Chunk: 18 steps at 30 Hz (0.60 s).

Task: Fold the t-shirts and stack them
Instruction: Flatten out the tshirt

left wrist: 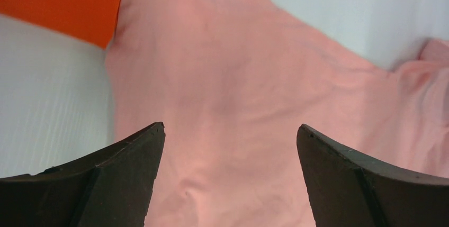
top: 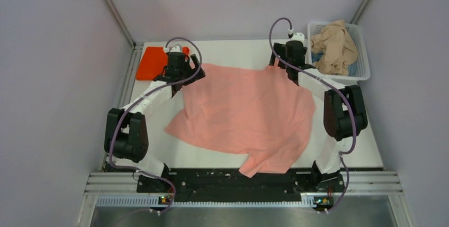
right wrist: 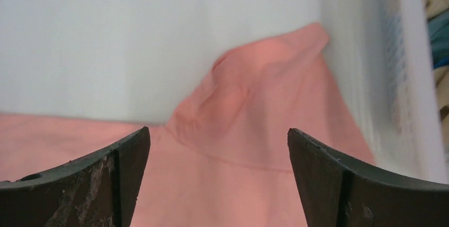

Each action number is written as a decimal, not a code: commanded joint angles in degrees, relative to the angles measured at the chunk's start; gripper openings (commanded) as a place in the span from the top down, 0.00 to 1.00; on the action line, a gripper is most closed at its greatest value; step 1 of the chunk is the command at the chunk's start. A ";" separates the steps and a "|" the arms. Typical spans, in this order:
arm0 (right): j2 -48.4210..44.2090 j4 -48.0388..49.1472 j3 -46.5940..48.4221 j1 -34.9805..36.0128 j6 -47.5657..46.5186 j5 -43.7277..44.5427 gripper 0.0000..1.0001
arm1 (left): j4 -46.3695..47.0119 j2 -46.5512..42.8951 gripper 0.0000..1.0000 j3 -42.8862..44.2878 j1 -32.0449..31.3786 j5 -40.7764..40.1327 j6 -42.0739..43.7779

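The salmon-pink t-shirt (top: 246, 113) lies spread and rumpled across the middle of the table. My left gripper (top: 186, 69) is open over its far left corner; in the left wrist view the pink cloth (left wrist: 233, 105) fills the gap between the fingers. My right gripper (top: 286, 60) is open over its far right corner, where a sleeve (right wrist: 259, 94) bunches up next to the basket. The orange-red t-shirt (top: 152, 62) lies folded at the far left and shows in the left wrist view (left wrist: 58, 2). The beige-tan t-shirt (top: 333, 47) is heaped in the basket.
A white plastic lattice basket (top: 361, 52) stands at the far right corner; its wall (right wrist: 402, 73) is close to my right gripper. Something blue lies under the beige cloth in it. Grey walls enclose the table on three sides.
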 commanded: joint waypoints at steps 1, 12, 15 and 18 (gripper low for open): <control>-7.71 2.84 -12.69 -0.18 9.24 -14.22 0.01 | 2.44 -7.45 0.01 -10.99 -0.06 2.48 -4.33; -8.92 6.19 -25.08 -0.24 13.28 -13.76 0.01 | 12.23 -15.41 0.01 -31.67 -0.10 5.90 -11.72; -7.73 4.72 -24.59 -0.47 14.38 -9.42 0.01 | 11.38 -14.88 0.01 -33.12 -0.36 5.87 -13.69; -7.16 2.73 -24.10 -1.46 15.45 -6.17 0.01 | 2.66 -16.60 0.01 -33.73 -3.10 -2.14 -16.85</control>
